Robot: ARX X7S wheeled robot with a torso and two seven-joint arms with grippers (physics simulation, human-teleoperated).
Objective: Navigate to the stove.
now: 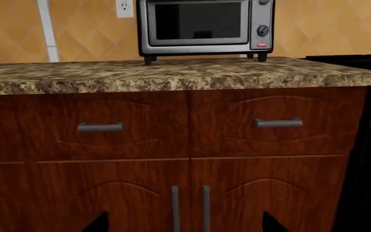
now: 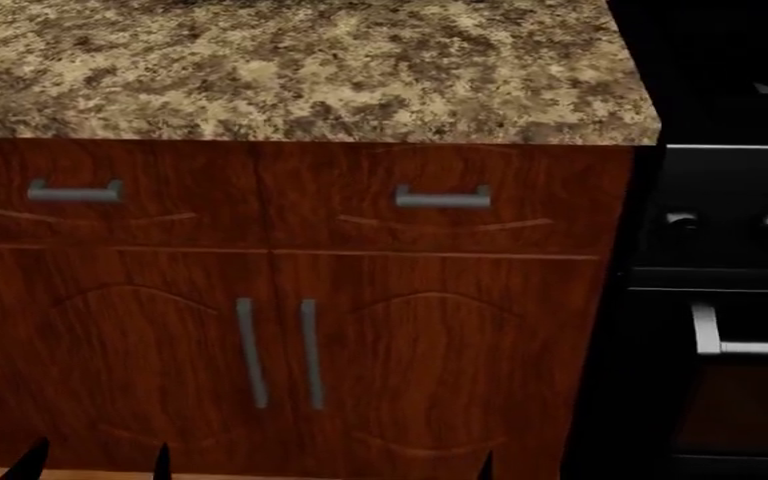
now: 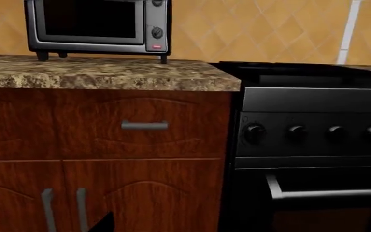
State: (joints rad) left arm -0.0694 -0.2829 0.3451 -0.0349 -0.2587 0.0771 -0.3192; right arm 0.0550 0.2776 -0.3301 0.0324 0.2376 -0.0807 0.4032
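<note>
Mostly black stove (image 3: 314, 140), silver handle.

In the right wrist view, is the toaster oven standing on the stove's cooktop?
No, the toaster oven stands on the granite countertop, beside the stove, not on its cooktop.

A: Any writing you can read here?
B: None. The toaster oven (image 3: 98, 26) carries a small red badge (image 3: 158, 47), but it's too small to make out.
</note>
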